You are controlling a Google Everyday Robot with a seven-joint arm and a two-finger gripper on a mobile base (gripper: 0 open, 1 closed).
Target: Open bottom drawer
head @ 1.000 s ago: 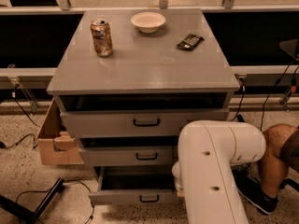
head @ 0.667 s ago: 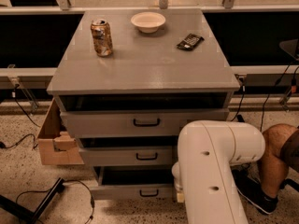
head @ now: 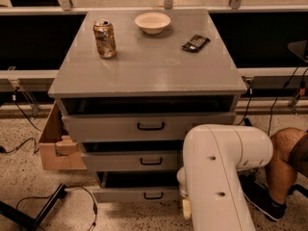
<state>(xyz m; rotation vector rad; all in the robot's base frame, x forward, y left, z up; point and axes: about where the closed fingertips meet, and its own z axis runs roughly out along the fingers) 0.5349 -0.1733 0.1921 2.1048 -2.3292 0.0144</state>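
The grey cabinet has three drawers, each pulled out a little. The bottom drawer is the lowest, with a small black bar handle on its grey front; a dark gap shows above it. My white arm fills the lower right and reaches down beside the bottom drawer's right end. The gripper itself is hidden behind the arm.
On the cabinet top stand a drink can, a white bowl and a dark snack packet. A cardboard box sits on the floor at the left. Cables and a black stand foot lie at the lower left. A person's leg is at the right.
The bottom drawer's front has moved slightly away from the camera. The arm has barely moved.
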